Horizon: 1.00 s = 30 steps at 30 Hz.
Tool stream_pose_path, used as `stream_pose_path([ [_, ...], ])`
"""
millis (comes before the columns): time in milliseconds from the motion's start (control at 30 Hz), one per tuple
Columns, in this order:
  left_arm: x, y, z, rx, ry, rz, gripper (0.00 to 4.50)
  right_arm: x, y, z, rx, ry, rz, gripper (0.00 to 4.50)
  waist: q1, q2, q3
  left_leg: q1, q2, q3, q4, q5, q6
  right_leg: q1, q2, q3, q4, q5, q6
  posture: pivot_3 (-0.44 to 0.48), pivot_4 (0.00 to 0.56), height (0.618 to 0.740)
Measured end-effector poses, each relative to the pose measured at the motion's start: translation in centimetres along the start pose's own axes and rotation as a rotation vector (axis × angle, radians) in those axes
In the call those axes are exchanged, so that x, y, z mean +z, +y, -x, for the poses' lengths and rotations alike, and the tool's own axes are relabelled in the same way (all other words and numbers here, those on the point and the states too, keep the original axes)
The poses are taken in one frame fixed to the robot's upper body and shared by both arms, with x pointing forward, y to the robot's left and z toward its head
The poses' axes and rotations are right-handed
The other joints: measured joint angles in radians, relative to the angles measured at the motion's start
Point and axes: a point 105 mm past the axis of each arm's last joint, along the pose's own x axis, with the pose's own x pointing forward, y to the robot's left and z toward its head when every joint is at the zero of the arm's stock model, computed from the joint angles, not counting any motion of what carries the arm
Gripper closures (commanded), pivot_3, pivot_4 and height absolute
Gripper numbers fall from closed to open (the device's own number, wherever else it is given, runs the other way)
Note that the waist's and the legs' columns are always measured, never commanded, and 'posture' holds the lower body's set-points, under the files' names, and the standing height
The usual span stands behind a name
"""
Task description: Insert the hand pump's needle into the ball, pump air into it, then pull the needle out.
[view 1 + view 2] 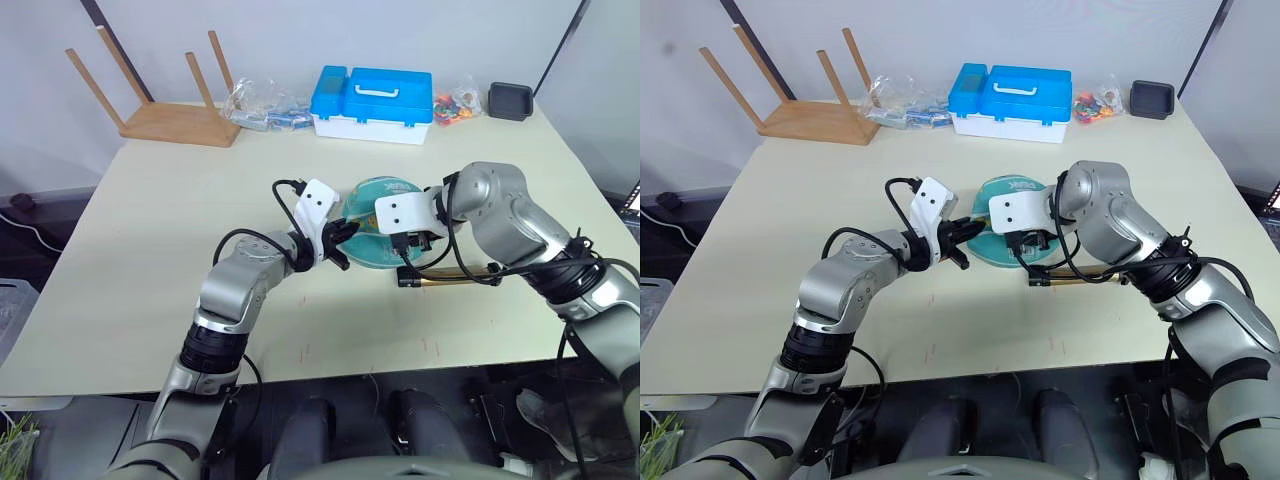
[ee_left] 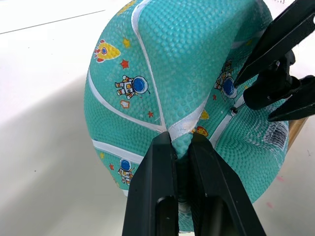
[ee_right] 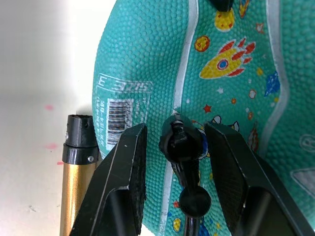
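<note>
The ball (image 1: 377, 236) is seen near the middle of the counter (image 1: 150, 240), soft and partly deflated, so that a fold of its teal skin can be pinched. That fold is clamped between the fingers of the left gripper (image 2: 179, 147), which meets the ball from its left side and steadies it. The hand pump (image 1: 447, 280) lies flat on the counter just right of the ball and toward the near edge, its bronze barrel running left to right with a black end cap beside the ball.

The right gripper (image 3: 186, 135) is held against the right side of the ball with its fingers apart; between them sits the small black fitting of the needle (image 3: 180, 142), pressed to the ball's surface close to a white seam line. Whether the fitting is touched by either finger cannot be told, and the metal pin itself is hidden, so its depth in the valve cannot be judged.

The step in hand is taken to be the insertion of the needle, at or near its end. Next, the fitting would need to be confirmed seated, and the pump's T-handle would have to be reached and worked while the barrel is held still. The ball should be kept pinned by the left gripper so that the needle is not levered sideways.
</note>
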Motion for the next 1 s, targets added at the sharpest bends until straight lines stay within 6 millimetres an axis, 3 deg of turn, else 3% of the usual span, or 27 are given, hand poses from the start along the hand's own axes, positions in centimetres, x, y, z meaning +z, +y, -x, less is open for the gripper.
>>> stream_pose_path([
  [33,0.0,0.1,0.0,0.003,0.000,0.001,4.50,0.1,0.0,0.0,0.003,-0.001,0.003,4.13,0.000,0.000,0.000,0.000,0.000,0.000,0.000,0.000,0.000,0.000,0.000,0.000,0.000,0.000,0.000,0.000,0.150,0.740],
  [667,-0.2,0.1,-0.1,0.018,0.005,0.004,4.50,0.2,-0.1,-0.9,0.027,0.055,0.001,4.13,-0.004,0.000,-0.001,0.004,0.000,0.000,0.001,0.000,0.000,0.003,0.000,0.000,0.001,0.000,0.000,0.000,0.150,0.740],
  [1000,-1.1,0.7,-0.2,0.053,0.035,0.025,4.50,0.1,-0.2,-3.6,0.058,0.070,-0.041,4.13,-0.018,-0.006,-0.009,0.025,0.004,0.001,-0.002,0.000,0.000,0.020,0.006,0.002,0.002,-0.003,0.003,0.000,0.150,0.740],
])
